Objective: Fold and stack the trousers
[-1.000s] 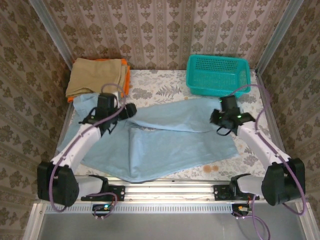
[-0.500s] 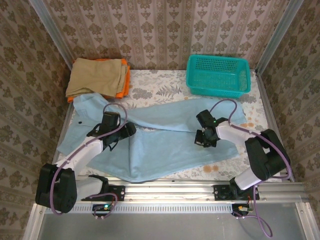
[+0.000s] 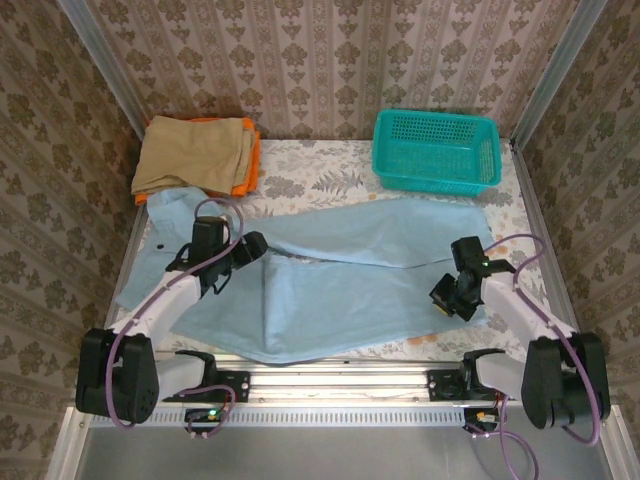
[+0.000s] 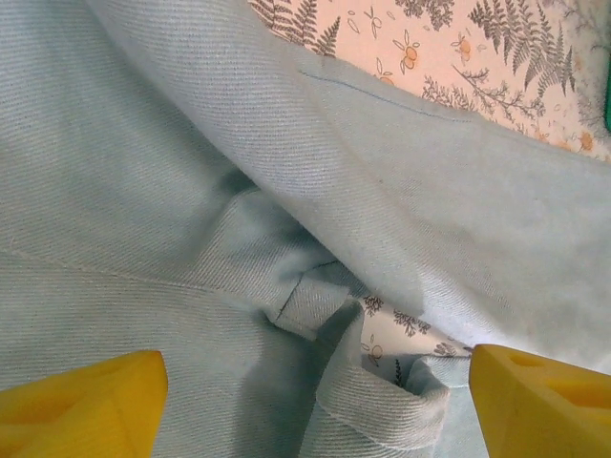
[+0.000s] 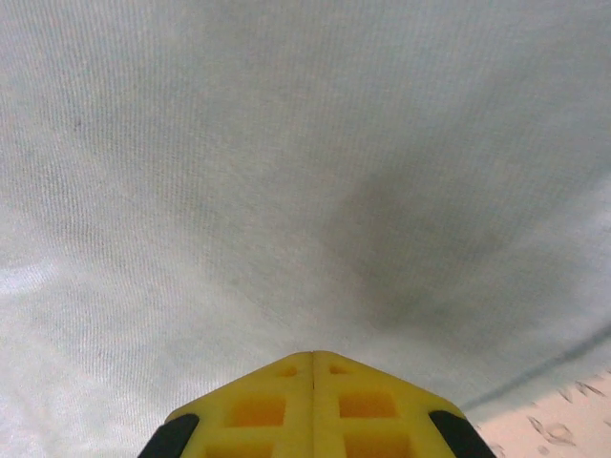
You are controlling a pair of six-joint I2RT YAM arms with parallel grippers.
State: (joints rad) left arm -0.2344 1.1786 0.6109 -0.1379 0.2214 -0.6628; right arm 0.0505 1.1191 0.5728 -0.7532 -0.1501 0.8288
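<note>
While the left claw (image 4: 315,382) is being held wide open above a rumpled tuck in the trousers (image 3: 340,280), nothing is being gripped by it; the cloth is only lying beneath its jaws. The right claw (image 5: 313,358) is being held almost shut, tips nearly meeting, low over the cloth near the leg ends on the right. A thin layer of cloth is most likely being pinched between its tips.

Outward from the claws, the trousers are being seen spread across most of the table (image 3: 320,175), waist to the left and legs running right. The legs are lying slightly splayed and overlapping for part of their length. Their far-left corner is lying just beside the folded pile.

The task is being judged as barely begun. The legs are not yet being brought together edge to edge, and no crosswise fold is being shown. Folding and stacking are both being counted as left.

At the far left, a tan cloth (image 3: 195,150) is lying on an orange cloth (image 3: 253,165), and this pile is being taken as the likely stack. At the far right, a teal basket (image 3: 440,172) is standing apart from the trousers, with nothing being seen inside it.
</note>
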